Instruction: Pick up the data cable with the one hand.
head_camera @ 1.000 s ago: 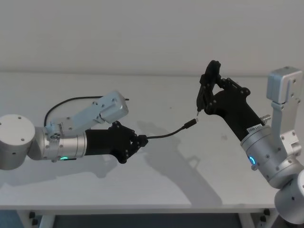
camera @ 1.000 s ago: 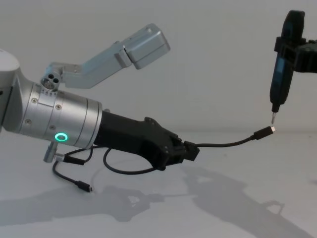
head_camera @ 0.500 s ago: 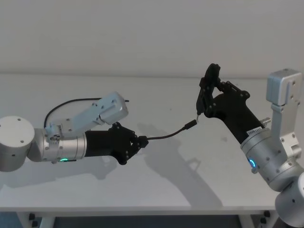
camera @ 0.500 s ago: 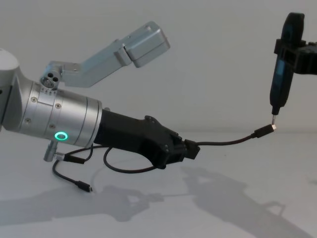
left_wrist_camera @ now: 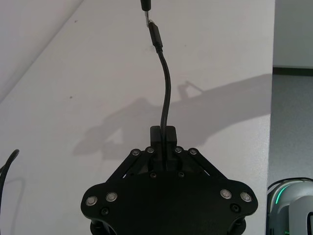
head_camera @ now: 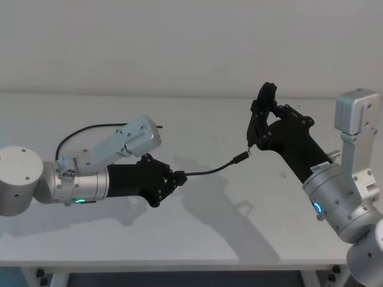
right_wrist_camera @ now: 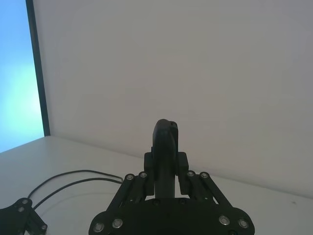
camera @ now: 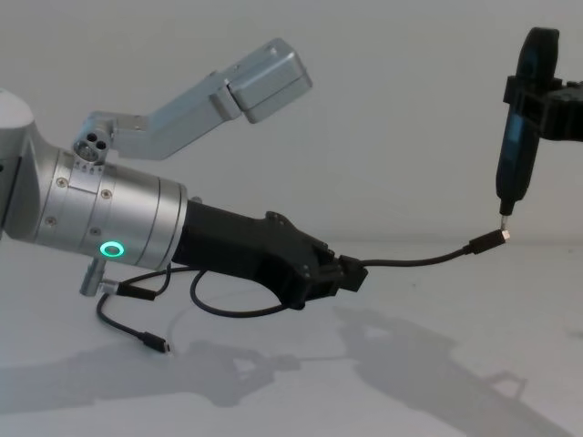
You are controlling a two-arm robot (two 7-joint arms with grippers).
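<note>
Chest view: data cable [camera: 414, 263] between left gripper [camera: 351, 276] jaws.

At the chest view's left, the black angular two-finger left gripper [camera: 351, 276] joins a thick silver cylinder [camera: 109, 214] with a glowing green ring and small screws. At upper right, the black right gripper [camera: 504, 211] holds a slim tool with a thin metal tip.
</note>
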